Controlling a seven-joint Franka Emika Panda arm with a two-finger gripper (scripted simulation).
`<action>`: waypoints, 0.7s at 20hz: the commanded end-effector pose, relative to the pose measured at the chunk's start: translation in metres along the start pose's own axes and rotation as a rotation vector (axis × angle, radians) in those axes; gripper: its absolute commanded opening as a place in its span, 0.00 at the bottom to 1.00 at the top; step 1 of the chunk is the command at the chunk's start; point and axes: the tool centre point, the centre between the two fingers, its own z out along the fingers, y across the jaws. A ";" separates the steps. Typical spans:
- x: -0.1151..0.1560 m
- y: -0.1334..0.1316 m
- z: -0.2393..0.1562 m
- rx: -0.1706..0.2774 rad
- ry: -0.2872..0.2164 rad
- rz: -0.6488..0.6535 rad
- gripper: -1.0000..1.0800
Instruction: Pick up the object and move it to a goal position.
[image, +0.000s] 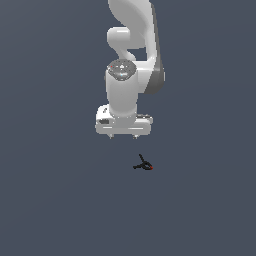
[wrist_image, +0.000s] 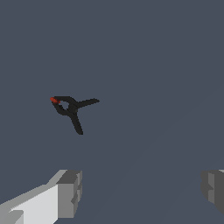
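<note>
**Open gripper hangs short of the little clamp**

Closest to the wrist camera are the two grey fingertips (wrist_image: 70, 192), spread wide with nothing between them. Beyond them, off to one side of the gap rather than centred in it, the black clamp (wrist_image: 70, 109) lies flat on the surface, its two thin prongs splayed and its red-orange tip pointing away from them.

From the exterior view, the white gripper (image: 123, 135) hovers above the clamp (image: 143, 164) and a little toward that view's left, clearly apart from it. To do the reach well, I'd say the arm should first slide across until the clamp's body sits between the fingers, turn so they close across the body rather than the prongs, then descend.

The floor (image: 50, 200) is a plain, flat slate-blue plane, unmarked. No goal marker shows in either view.
</note>
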 end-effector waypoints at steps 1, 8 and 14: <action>0.000 0.000 0.000 0.000 0.000 0.000 0.96; 0.006 -0.013 -0.002 -0.006 0.011 -0.059 0.96; 0.007 -0.017 -0.002 -0.007 0.014 -0.075 0.96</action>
